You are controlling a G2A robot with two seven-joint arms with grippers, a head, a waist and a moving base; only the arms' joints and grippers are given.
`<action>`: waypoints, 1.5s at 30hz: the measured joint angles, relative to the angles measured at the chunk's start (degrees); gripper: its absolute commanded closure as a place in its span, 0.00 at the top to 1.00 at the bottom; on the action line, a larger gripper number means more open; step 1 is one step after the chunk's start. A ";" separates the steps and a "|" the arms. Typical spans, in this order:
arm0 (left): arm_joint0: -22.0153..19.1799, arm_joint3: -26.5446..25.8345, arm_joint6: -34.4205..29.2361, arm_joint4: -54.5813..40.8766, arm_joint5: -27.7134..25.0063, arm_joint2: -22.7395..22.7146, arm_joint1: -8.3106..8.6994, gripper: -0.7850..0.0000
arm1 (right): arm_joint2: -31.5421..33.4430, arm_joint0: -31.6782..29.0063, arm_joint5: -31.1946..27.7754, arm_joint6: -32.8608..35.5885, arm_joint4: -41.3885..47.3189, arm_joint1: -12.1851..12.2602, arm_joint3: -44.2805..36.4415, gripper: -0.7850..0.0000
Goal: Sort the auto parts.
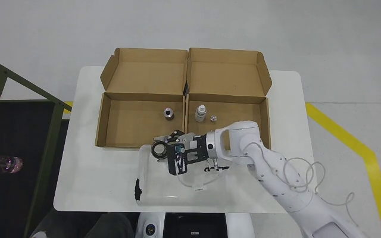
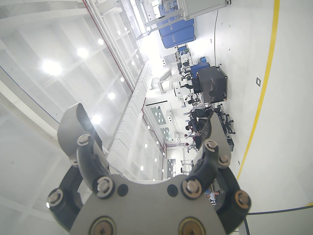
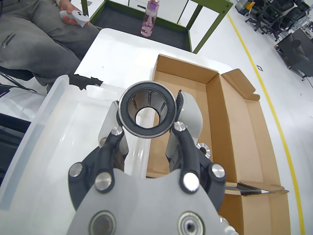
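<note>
Cylindrical bearing (image 1: 159, 149) sits clamped in the right end effector (image 1: 163, 149) above the clear bin's (image 1: 141, 190) far edge, beside the left cardboard box (image 1: 128, 122). The left end effector (image 2: 143, 116) gapes wide, gripping nothing. The right wrist view shows the bearing's hollow bore end-on.

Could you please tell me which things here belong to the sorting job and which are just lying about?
Job: right gripper, shut on the linear bearing; clear bin; cardboard box with a metal part; second cardboard box with two small parts.
Lying about: pink bottle; green cart.
</note>
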 measured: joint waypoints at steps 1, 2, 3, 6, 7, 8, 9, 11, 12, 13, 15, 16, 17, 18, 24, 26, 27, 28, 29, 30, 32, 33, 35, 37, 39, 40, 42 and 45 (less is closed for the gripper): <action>0.00 0.00 0.00 0.00 0.00 0.00 0.00 1.00 | 0.03 0.26 0.16 -0.07 0.15 -0.04 0.24 0.00; 0.00 0.00 0.00 0.00 0.00 0.00 0.00 1.00 | 0.05 0.58 0.41 -0.14 0.34 -0.09 0.53 0.00; 0.00 0.00 0.00 0.00 0.00 0.00 0.00 1.00 | 0.07 0.81 0.66 -0.23 0.49 -0.14 0.67 0.00; 0.00 0.00 0.00 0.00 0.00 0.00 0.00 1.00 | 0.23 1.37 1.58 -0.59 1.15 -0.27 0.78 0.00; 0.00 0.00 0.00 0.00 0.00 0.00 0.00 1.00 | 0.26 1.54 1.76 -0.60 1.30 -0.30 0.82 0.00; 0.00 0.00 0.00 0.00 0.00 0.00 0.00 1.00 | 0.27 1.79 1.99 -0.58 1.48 -0.34 0.93 0.00; 0.00 0.00 0.00 0.00 0.00 0.00 0.00 1.00 | 0.27 1.98 2.16 -0.52 1.58 -0.38 1.05 0.00; 0.00 0.00 0.00 0.00 0.00 0.00 0.00 1.00 | 0.17 2.49 2.54 -0.40 1.84 -0.50 1.54 0.00; 0.00 0.00 0.00 0.00 0.00 0.00 0.00 1.00 | 0.09 2.73 2.75 -0.35 1.92 -0.56 1.85 0.00; 0.00 0.00 0.00 0.00 0.00 0.00 0.00 1.00 | -0.01 2.98 3.00 -0.29 2.00 -0.63 2.24 0.00; 0.00 0.00 0.00 0.00 0.00 0.00 0.00 1.00 | -0.38 3.62 3.58 -0.13 2.16 -0.83 3.39 0.00; 0.00 0.00 0.00 0.00 0.00 0.00 0.00 1.00 | -0.58 3.92 3.81 -0.08 2.27 -0.93 3.94 0.00; 0.00 0.00 0.00 0.00 0.00 0.00 0.00 1.00 | -0.84 4.33 4.14 -0.04 2.44 -1.08 4.70 0.00; 0.00 0.00 0.00 0.00 0.00 0.00 0.00 1.00 | -1.03 4.63 4.39 -0.03 2.60 -1.19 5.29 0.00; 0.00 0.00 0.00 0.00 0.00 0.00 0.00 1.00 | -2.62 7.15 5.76 -0.07 3.64 -2.11 10.03 0.00; 0.00 0.00 0.00 0.00 0.00 0.00 0.00 1.00 | -3.31 7.93 6.15 0.06 3.77 -2.45 11.56 0.00; 0.00 0.00 0.00 0.00 0.00 0.00 0.00 1.00 | -3.62 8.28 6.32 0.27 3.64 -2.59 12.08 0.00; 0.00 0.00 0.00 0.00 0.00 0.00 0.00 1.00 | -3.92 8.62 6.52 0.48 3.44 -2.73 12.52 0.00; 0.00 0.00 0.00 0.00 0.00 0.00 0.00 1.00 | -4.31 9.01 6.69 0.63 3.24 -2.90 13.04 0.00; 0.00 0.00 0.00 0.00 0.00 0.00 0.00 1.00 | -4.59 9.28 6.79 0.72 3.13 -3.03 13.48 0.00; 0.00 0.00 0.00 0.00 0.00 0.00 0.00 1.00 | -5.21 9.82 7.02 0.80 3.06 -3.34 14.70 0.00; 0.00 0.00 0.00 0.00 0.00 0.00 0.00 1.00 | -5.47 10.05 7.14 0.87 3.06 -3.47 15.29 0.00; 0.00 0.00 0.00 0.00 0.00 0.00 0.00 1.00 | -6.04 10.60 7.44 0.95 3.05 -3.79 16.66 0.00; 0.00 0.00 0.00 0.00 0.00 0.00 0.00 1.00 | -6.48 11.03 7.66 0.90 3.16 -4.07 17.89 0.00; 0.00 0.00 0.00 0.00 0.00 0.00 0.00 1.00 | -7.00 11.55 7.83 0.90 3.30 -4.40 19.40 0.00; 0.00 0.00 0.00 0.00 0.00 0.00 0.00 1.00 | -7.24 11.78 7.91 0.91 3.38 -4.55 20.09 0.00; 0.00 0.00 0.00 0.00 0.00 0.00 0.00 1.00 | -7.83 12.28 8.08 0.92 3.62 -4.93 21.76 0.00; 0.00 0.00 0.00 0.00 0.00 0.00 0.00 1.00 | -8.69 12.91 8.39 0.88 3.89 -5.48 24.00 0.00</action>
